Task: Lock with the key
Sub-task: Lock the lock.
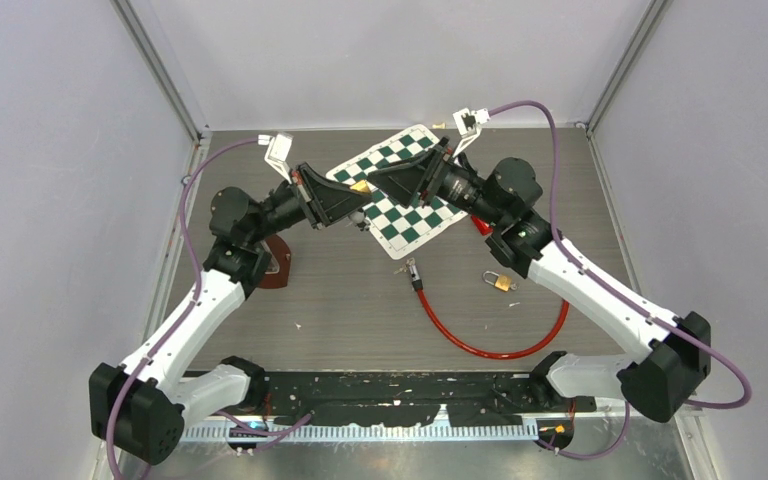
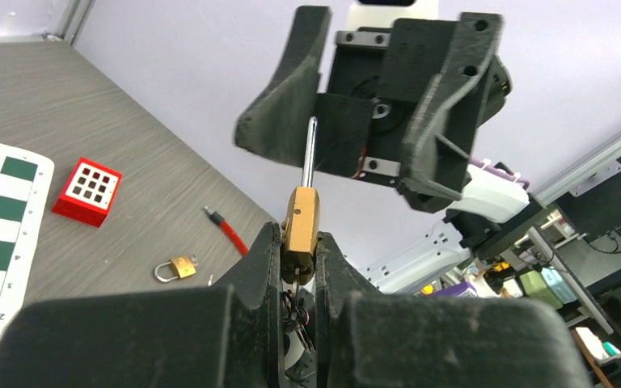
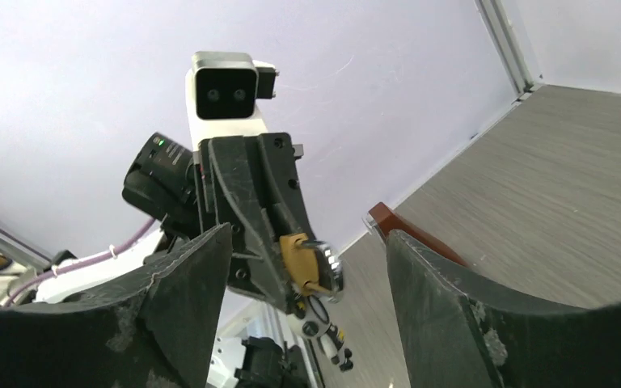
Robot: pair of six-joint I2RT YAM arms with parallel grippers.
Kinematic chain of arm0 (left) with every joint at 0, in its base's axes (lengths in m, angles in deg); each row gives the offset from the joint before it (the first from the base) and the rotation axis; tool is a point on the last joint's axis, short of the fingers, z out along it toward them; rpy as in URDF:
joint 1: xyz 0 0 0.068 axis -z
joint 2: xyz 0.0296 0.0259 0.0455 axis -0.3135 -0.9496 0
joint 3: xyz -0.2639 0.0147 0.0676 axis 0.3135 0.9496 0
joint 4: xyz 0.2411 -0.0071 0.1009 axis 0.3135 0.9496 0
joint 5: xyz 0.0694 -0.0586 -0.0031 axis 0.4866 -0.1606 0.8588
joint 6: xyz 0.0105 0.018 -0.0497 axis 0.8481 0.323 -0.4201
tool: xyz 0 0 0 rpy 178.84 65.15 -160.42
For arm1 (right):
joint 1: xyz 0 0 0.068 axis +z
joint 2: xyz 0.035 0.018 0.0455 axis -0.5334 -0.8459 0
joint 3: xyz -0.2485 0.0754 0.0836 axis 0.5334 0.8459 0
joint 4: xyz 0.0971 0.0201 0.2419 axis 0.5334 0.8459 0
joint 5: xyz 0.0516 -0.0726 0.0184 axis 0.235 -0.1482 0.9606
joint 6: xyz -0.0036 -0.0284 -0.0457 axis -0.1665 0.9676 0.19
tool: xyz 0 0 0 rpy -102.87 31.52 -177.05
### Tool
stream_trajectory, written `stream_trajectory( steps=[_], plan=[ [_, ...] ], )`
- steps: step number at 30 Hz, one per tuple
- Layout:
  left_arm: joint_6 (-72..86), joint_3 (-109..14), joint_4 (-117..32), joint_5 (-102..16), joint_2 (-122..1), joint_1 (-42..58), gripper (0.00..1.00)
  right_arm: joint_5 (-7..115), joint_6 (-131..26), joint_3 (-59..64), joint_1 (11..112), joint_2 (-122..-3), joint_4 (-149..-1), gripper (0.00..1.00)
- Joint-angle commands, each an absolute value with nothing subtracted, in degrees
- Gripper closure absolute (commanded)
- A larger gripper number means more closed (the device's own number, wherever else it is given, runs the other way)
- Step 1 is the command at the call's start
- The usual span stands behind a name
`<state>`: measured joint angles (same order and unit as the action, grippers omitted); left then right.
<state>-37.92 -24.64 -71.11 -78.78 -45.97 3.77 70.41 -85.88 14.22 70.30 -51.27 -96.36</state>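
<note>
while the left fingers (image 2: 260, 271) clench the brass padlock (image 2: 301, 220), the right fingers (image 3: 441, 299) stand spread apart.

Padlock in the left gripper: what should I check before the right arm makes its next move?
1. Left gripper shut on the padlock body: ok.
2. Right gripper open, jaws wide apart: ok.
3. Shackle points up between the right gripper's fingers, unclamped: ok.
4. Key seated in the keyhole: cannot tell; a key ring dangles under the padlock.
5. Shackle latched: cannot tell, though both its legs meet the body.
</note>
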Motion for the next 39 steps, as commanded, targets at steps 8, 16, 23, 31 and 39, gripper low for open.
stream_trajectory(
  steps=[8, 16, 23, 31, 39],
  plan=[
    [-47.39, -22.52, -85.94, -72.96, -45.02, 3.7, 1.0, 67.63, -94.2, 14.92, 71.93, -55.41, -116.25, 0.4],
    [-49.31, -21.84, -89.77, -70.87, -45.54, 3.7, 1.0, 70.29, -93.25, 11.06, 73.31, -57.56, -115.97, 0.57],
    [-48.39, -21.52, -89.79, -71.79, -45.35, 3.7, 1.0, 70.23, -93.02, 10.33, 74.6, -57.89, -115.21, 0.57],
    [-48.15, -20.82, -89.76, -72.32, -44.68, 3.7, 0.89, 69.34, -93.59, 9.1, 74.57, -58.39, -114.17, 0.94],
    [-42.96, -21.37, -79.3, -72.84, -42.1, 3.18, 0.09, 67.76, -90.08, 8.58, 74.54, -56.54, -110.36, 0.95]
  ],
)
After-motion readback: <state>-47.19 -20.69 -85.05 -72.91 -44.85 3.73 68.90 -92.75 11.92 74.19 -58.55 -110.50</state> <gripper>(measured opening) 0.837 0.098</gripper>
